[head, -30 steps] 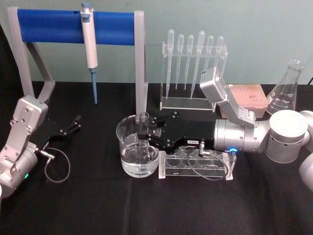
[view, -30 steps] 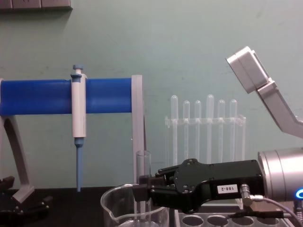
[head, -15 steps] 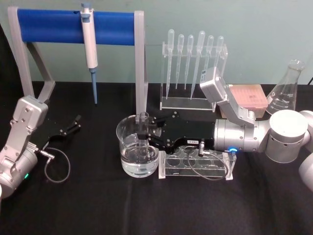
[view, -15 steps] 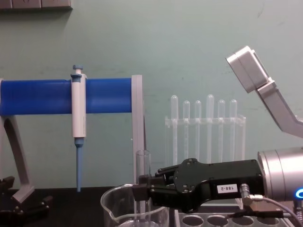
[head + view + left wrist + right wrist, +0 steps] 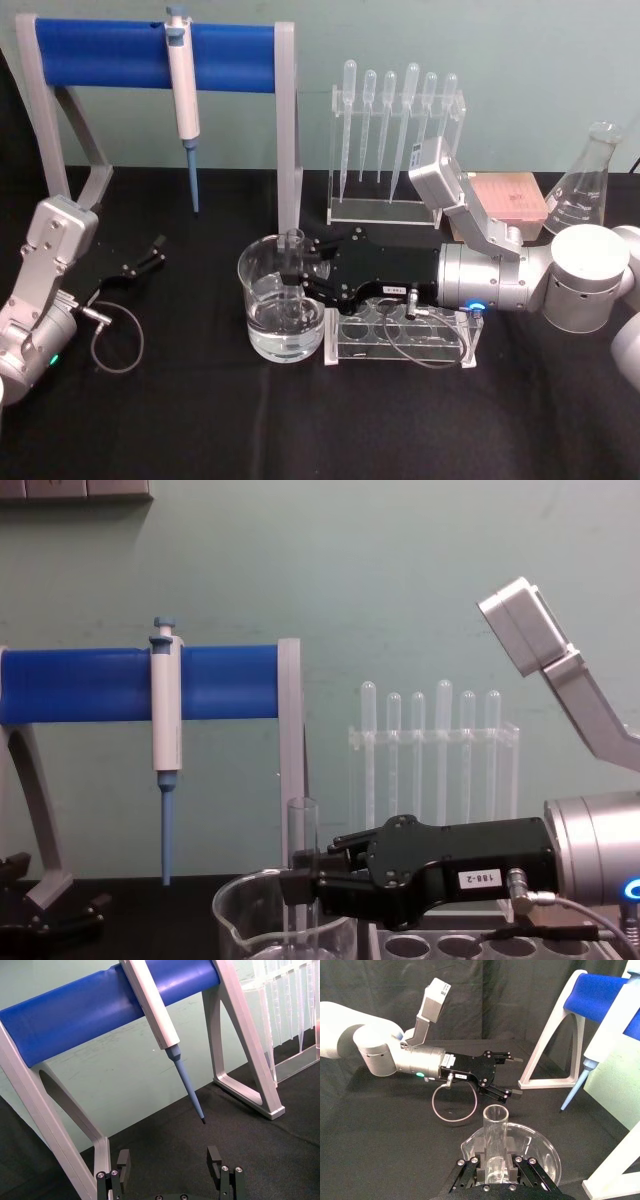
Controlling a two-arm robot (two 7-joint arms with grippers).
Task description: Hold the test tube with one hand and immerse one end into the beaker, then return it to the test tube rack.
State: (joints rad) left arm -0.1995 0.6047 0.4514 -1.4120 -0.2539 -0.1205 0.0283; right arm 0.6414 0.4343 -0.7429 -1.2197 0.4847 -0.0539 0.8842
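Observation:
The clear test tube point(image 5: 291, 262) stands upright inside the wide glass beaker point(image 5: 252, 290), its lower end down in the water. My right gripper point(image 5: 293, 276) reaches in from the right over the beaker's rim and is shut on the tube's middle. From the chest, the test tube point(image 5: 303, 825) rises above the black right gripper point(image 5: 299, 885) and the beaker point(image 5: 236, 918). The right wrist view shows the test tube point(image 5: 495, 1132) clamped between the pads, with the beaker point(image 5: 542, 1146) beneath. My left gripper point(image 5: 148, 257) rests open near the table's left side, with nothing between the fingers of the left gripper point(image 5: 168, 1160).
A clear tube rack point(image 5: 400, 338) sits right beside the beaker, under my right wrist. A blue-barred stand point(image 5: 110, 52) holding a pipette point(image 5: 182, 95) is at the back left. A rack of plastic pipettes point(image 5: 395, 140), a pink box point(image 5: 508, 195) and a conical flask point(image 5: 585, 190) line the back.

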